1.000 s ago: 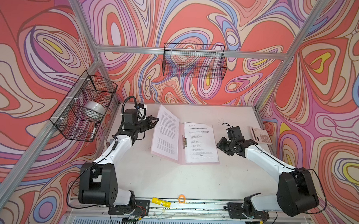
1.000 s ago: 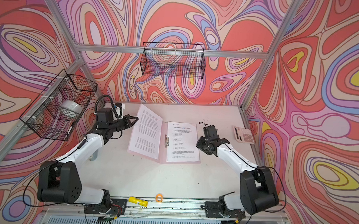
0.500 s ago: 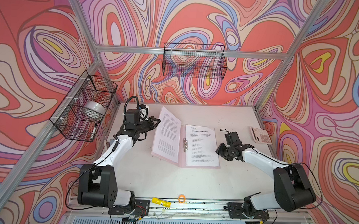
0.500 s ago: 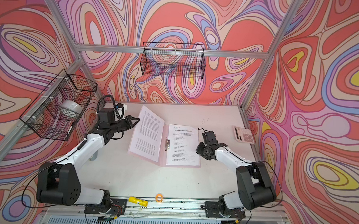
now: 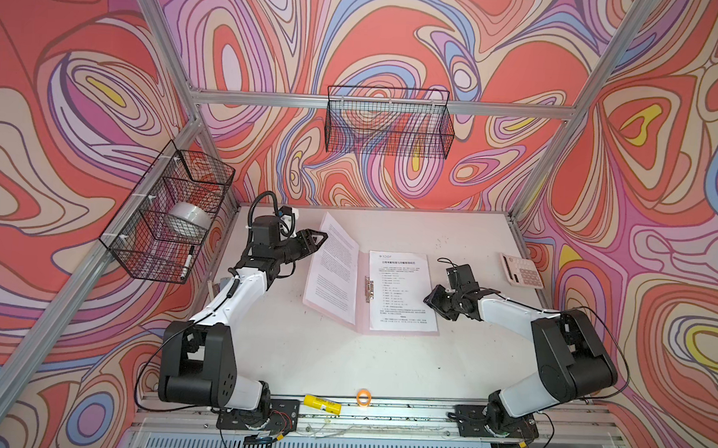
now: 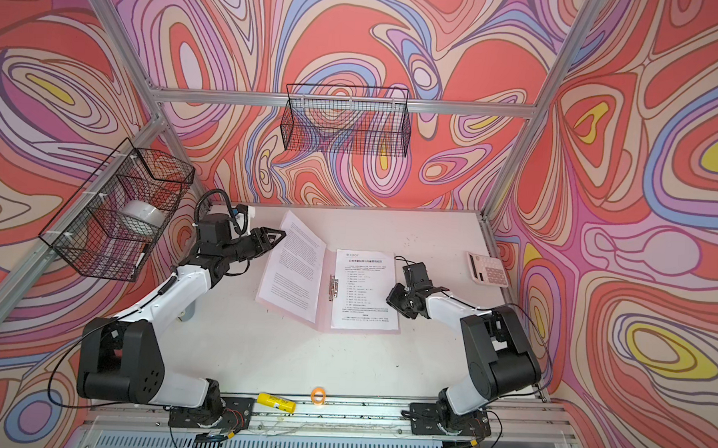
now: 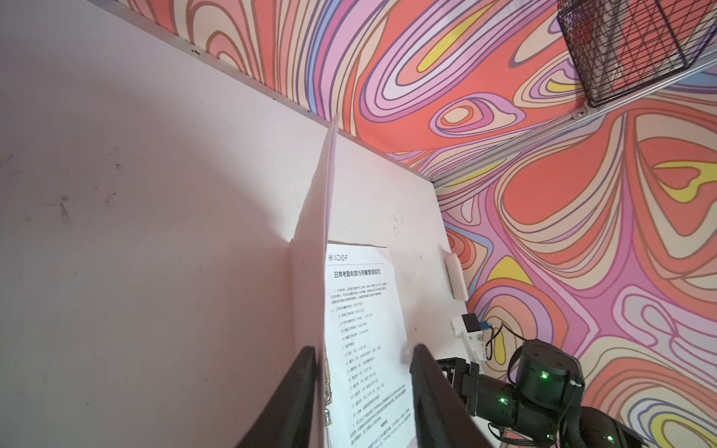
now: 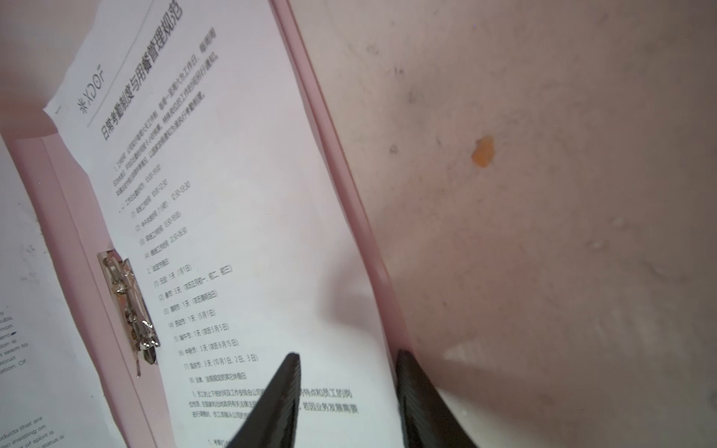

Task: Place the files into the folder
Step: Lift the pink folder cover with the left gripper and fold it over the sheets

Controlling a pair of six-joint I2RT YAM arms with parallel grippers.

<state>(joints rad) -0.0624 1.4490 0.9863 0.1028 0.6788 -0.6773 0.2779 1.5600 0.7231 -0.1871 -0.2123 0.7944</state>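
White table (image 5: 293, 347), pink folder (image 5: 361, 316) open at its middle, left cover tilted up, files (image 5: 402, 293) on both halves (logo page flat on the right), left gripper (image 7: 361, 349) spread around the raised cover's edge, right gripper (image 8: 347, 353) spread astride the folder's right edge, silver clip (image 8: 128, 306) at the spine.

Walls (image 5: 398, 48) on three sides carry a swirling print of coral, pink, lilac, blue and yellow bands, framed by aluminium bars (image 5: 354, 103). The white tabletop (image 5: 452, 237) is scuffed, with an orange stain (image 8: 483, 151) just ahead of the right end effector (image 5: 429, 299). High on the back wall, far beyond the left end effector (image 5: 321, 236), hangs a black wire basket (image 5: 389, 122). A second wire basket (image 5: 170, 208) hangs on the side wall behind it. Light is even and shadows are soft.
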